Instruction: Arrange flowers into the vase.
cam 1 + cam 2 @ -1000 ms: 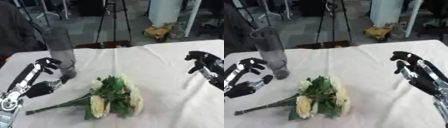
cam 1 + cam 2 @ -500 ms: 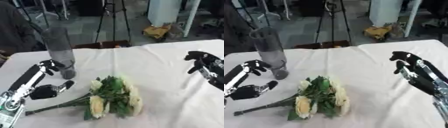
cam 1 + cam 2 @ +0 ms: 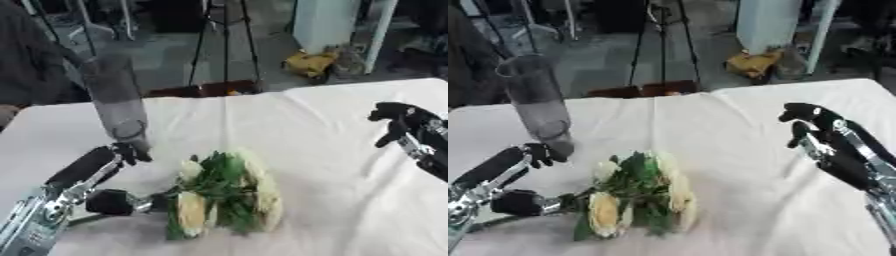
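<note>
Left hand point(image 3: 92, 185) nearest the stems, fingers spread, gripping nothing.
Vase point(image 3: 538, 105) upright just behind; bouquet point(image 3: 223, 192) flat on counter point(image 3: 332, 130), stem end at thumb, blooms toward camera; right hand point(image 3: 820, 137) well apart, fingers curled, empty.

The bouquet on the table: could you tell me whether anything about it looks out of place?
Yes. The bouquet lies flat on the white tablecloth instead of standing in the vase, which is upright and holds no flowers. The left hand is at its stems.
</note>
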{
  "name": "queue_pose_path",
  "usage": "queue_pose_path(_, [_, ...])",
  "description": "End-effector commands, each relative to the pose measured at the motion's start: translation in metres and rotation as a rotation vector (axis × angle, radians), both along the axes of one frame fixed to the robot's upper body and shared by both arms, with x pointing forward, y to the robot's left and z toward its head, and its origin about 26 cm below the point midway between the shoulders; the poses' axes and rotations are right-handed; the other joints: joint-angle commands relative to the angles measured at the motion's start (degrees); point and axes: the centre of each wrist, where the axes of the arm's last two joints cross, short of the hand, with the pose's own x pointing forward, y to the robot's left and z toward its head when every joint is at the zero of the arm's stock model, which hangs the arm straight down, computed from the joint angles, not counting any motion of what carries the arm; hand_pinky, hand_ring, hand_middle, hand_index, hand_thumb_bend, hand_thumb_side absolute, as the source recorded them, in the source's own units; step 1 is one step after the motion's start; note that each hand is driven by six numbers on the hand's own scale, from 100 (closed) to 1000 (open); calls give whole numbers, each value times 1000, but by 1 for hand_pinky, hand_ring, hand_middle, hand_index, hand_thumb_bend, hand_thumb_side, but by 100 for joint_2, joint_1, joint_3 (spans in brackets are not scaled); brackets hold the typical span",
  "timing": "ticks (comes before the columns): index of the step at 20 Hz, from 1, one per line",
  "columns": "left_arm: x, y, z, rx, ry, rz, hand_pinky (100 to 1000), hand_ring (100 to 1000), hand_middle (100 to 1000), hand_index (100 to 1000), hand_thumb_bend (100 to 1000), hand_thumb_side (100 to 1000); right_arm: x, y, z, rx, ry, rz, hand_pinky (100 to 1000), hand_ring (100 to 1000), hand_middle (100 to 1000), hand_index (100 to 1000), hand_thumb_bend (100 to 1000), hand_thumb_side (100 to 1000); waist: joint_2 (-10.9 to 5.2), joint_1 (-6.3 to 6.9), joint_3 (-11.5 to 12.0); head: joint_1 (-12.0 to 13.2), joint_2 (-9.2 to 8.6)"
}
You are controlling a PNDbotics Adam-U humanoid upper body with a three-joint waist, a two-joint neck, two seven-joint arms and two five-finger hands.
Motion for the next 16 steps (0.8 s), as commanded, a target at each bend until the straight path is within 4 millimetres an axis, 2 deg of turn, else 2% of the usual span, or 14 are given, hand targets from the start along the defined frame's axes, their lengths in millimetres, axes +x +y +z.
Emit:
queue_pose_path(1, [3,-1,5,46,-11,-10,711,721,710,788,612,547,0,-1,8,-6,-19,9,572,911,734,894,100,655,-98,15,-5,9,14])
queue_pose_path(6, [5,1,-4,66,27,-9,707,720,710,787,602,524,0,-1,8,-6,-18,10,572,911,734,894,100,655,-95,26,2,1,17])
queue_pose_path(16, [10,-1,-19,60,54,19,653,667,666,759,507,476,0,-1,7,-4,-15,11,572,910,733,894,100,656,-90,32,-11,-4,20])
